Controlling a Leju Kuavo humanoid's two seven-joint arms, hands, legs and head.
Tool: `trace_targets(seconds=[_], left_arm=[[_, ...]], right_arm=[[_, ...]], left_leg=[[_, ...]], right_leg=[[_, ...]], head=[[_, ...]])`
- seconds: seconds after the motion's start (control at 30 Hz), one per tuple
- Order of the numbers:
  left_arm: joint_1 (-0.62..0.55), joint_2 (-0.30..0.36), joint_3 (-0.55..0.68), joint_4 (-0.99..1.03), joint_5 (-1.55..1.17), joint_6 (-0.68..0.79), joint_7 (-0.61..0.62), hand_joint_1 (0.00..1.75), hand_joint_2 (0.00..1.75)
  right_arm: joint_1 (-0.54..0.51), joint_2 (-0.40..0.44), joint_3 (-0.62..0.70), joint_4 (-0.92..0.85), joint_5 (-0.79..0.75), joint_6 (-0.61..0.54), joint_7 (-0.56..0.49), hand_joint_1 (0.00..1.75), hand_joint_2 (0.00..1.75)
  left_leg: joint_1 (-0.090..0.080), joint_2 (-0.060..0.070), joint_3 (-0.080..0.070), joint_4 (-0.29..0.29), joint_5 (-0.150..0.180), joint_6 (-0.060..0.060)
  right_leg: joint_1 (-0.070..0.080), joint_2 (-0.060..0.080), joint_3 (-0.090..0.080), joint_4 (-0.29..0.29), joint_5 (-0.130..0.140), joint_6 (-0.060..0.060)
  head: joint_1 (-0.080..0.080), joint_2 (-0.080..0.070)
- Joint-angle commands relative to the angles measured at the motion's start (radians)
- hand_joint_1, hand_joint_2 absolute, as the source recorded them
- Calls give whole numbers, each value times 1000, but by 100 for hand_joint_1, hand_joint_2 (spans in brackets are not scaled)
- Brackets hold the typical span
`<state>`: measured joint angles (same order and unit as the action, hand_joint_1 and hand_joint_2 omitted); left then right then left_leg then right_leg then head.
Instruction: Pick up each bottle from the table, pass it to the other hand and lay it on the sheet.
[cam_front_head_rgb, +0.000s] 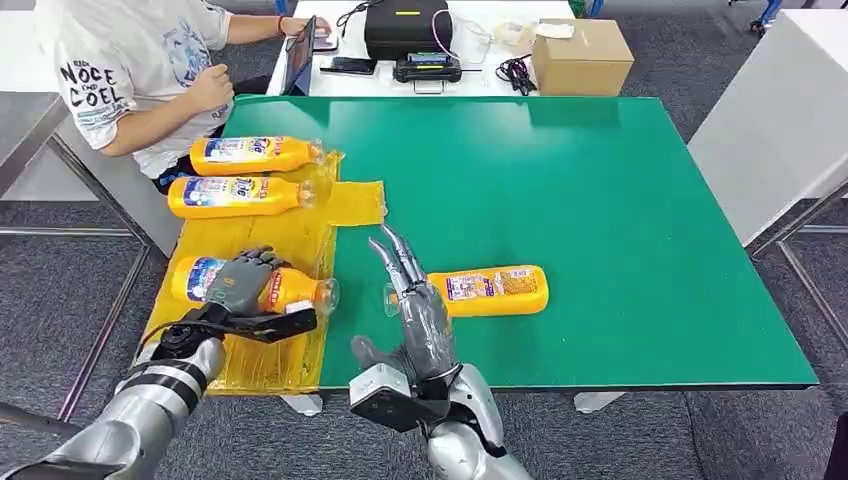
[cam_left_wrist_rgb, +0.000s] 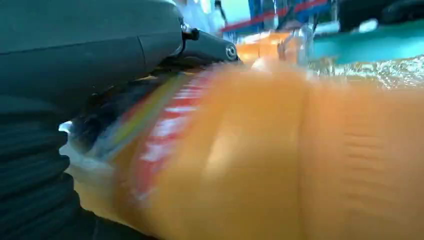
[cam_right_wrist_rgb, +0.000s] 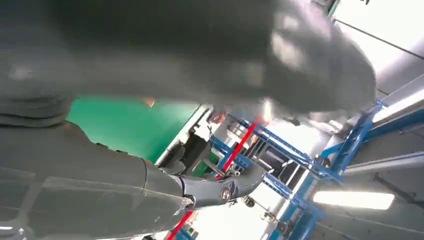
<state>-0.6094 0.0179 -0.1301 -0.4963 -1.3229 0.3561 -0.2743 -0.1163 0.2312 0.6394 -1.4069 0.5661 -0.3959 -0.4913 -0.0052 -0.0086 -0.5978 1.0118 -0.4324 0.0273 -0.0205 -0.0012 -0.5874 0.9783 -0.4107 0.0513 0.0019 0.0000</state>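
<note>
While the left hand (cam_front_head_rgb: 240, 281) grips a bottle (cam_front_head_rgb: 290, 290) on the sheet (cam_front_head_rgb: 270, 365), the right hand (cam_front_head_rgb: 418, 315) hovers spread.

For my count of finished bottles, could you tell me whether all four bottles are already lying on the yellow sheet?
No, one bottle lies on the bare green table, beside the yellow sheet.
</note>
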Motion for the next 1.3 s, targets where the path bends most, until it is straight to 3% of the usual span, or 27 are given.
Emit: trace_targets(seconds=[0.03, 0.4, 0.53, 0.57, 0.63, 0.67, 0.73, 0.9, 1.13, 1.2, 1.27, 1.3], left_arm=[[-11, 49, 10, 102, 159, -269, -135, 0, 0], [-6, 63, 13, 107, 243, -364, -161, 0, 0], [33, 47, 83, 87, 394, -412, -211, 0, 0], [55, 28, 115, 56, 446, -372, -246, 0, 0], [78, -5, 135, 21, 477, -293, -251, 0, 0], [90, 0, 26, -11, 299, 14, -113, 0, 0], [84, -35, 65, -17, 325, 153, -94, 0, 0], [99, -87, 241, -91, 545, 326, -212, 0, 0], [102, -80, 261, -88, 577, 342, -254, 0, 0], [138, -130, 455, -216, 506, 342, -312, 0, 0], [139, -153, 550, -237, 501, 342, -374, 0, 0], [149, -174, 635, -293, 509, 342, -424, 0, 0]], right_arm=[[-48, -20, -13, 102, -35, 20, -31, 0, 175], [-71, -21, -16, 131, -48, 13, -35, 0, 175], [-119, -43, -28, 187, 2, -14, 19, 0, 175], [-132, -51, -40, 205, 40, -41, 45, 0, 0], [-151, -74, -48, 221, 111, -65, 89, 0, 0], [-145, -79, -75, 213, 153, -80, 126, 0, 175], [-127, -85, -113, 179, 196, -97, 140, 0, 175], [-88, -90, -144, 133, 244, -115, 157, 0, 175], [-87, -93, -146, 140, 247, -115, 156, 0, 175], [-92, -106, -145, 148, 291, -125, 186, 0, 175], [-97, -125, -147, 147, 314, -117, 211, 0, 175], [-115, -162, -144, 159, 342, -38, 283, 0, 175]], left_leg=[[2, 4, 4, -1, -1, -2], [1, -1, 10, -2, 1, -2], [1, 0, 13, -3, 0, -2], [0, -1, 13, -3, 0, -2], [0, 1, 14, -4, 1, -2], [0, -1, 14, -4, 1, -2], [1, -3, 12, -3, 1, -2], [1, -3, 8, 0, 1, -2], [1, -1, 4, 0, 1, -2], [1, -1, 2, 0, 1, -2], [2, -1, 1, 0, 1, -2], [1, -2, 0, 0, 1, -1]], right_leg=[[2, 3, 4, -2, 0, -2], [1, 1, 11, -2, 0, -3], [1, 2, 13, -2, 0, -3], [0, 1, 13, -2, 0, -2], [1, 3, 14, -4, 1, -3], [0, 1, 14, -3, 1, -2], [1, -2, 13, -4, 1, -2], [1, -4, 8, -1, 0, -2], [1, -3, 4, -1, 0, -2], [1, -2, 2, -1, 0, -2], [2, -2, 1, -1, 0, -2], [1, -3, 0, -1, 0, -1]], head=[[0, 0], [0, 0], [0, 0], [0, 0], [0, 0], [0, 0], [0, 0], [0, 0], [0, 0], [0, 0], [0, 0], [0, 0]])
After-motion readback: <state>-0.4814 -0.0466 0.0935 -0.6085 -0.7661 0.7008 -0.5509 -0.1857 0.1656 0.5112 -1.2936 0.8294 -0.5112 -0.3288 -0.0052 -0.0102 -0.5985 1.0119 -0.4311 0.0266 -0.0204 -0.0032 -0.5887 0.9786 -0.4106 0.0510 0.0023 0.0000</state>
